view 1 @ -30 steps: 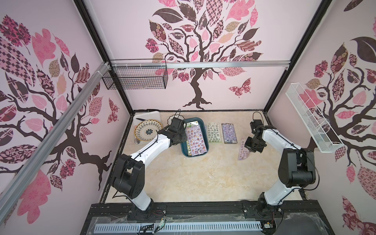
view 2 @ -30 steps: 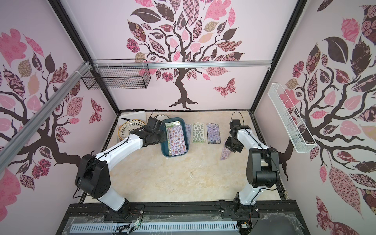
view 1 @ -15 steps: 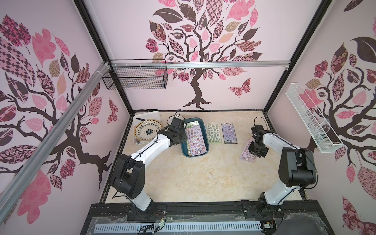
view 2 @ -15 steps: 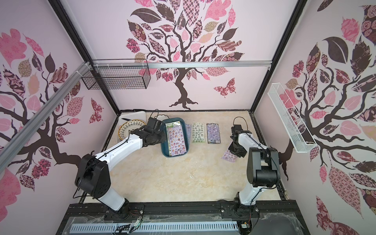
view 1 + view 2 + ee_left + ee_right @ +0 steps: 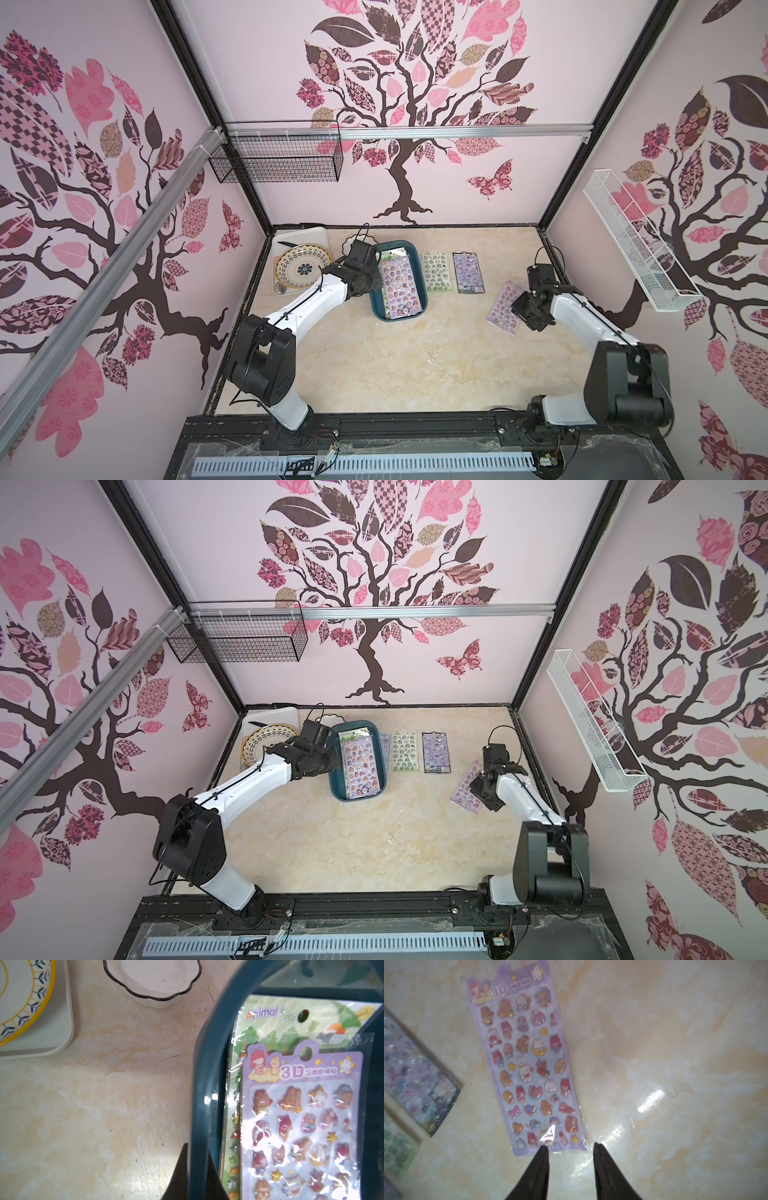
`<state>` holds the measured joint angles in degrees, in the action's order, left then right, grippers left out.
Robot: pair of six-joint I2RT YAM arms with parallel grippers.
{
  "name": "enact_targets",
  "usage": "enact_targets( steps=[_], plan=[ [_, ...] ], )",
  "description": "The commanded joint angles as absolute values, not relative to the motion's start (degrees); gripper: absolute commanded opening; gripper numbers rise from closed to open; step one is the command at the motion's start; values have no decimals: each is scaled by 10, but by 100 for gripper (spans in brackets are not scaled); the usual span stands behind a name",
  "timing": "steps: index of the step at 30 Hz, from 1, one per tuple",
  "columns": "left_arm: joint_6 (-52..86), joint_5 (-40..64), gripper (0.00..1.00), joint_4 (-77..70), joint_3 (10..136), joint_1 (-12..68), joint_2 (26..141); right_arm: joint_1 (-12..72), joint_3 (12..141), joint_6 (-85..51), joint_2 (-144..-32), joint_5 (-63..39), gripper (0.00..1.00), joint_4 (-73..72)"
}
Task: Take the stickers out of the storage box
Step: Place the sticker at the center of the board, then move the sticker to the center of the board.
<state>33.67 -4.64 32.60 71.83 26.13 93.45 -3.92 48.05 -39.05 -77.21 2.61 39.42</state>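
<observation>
The teal storage box stands at the back middle of the table. It holds a purple sheet of stickers on top of a green sheet. My left gripper is shut on the box's left wall, one finger inside and one outside. A second purple sheet lies flat on the table to the right. My right gripper stands open at that sheet's near end, holding nothing. A green sheet and a blue-purple sheet lie beside the box.
A white tray with a patterned plate sits at the back left. A white scalloped bowl stands to the left of the box. A black wire basket hangs on the back wall and a white wire shelf on the right wall.
My right gripper brought the purple sheet down onto the table, opened and let it go. The left gripper has kept its hold on the box wall.
</observation>
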Motion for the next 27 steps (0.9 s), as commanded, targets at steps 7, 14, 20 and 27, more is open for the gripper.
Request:
enact_targets(
  steps=[7, 14, 20, 27],
  plan=[
    [347, -36, 0, 300, 718, 262, 910, 37, 446, -493, -783, -18, 38, 334],
    [346, -38, 0, 300, 715, 261, 904, 31, 470, -482, -864, 39, 38, 334],
    [348, -34, 0, 300, 716, 262, 906, 0, 507, -448, -914, 89, 38, 354],
    [350, -31, 0, 298, 716, 261, 904, -24, 590, -396, -998, 131, 36, 375]
  ],
)
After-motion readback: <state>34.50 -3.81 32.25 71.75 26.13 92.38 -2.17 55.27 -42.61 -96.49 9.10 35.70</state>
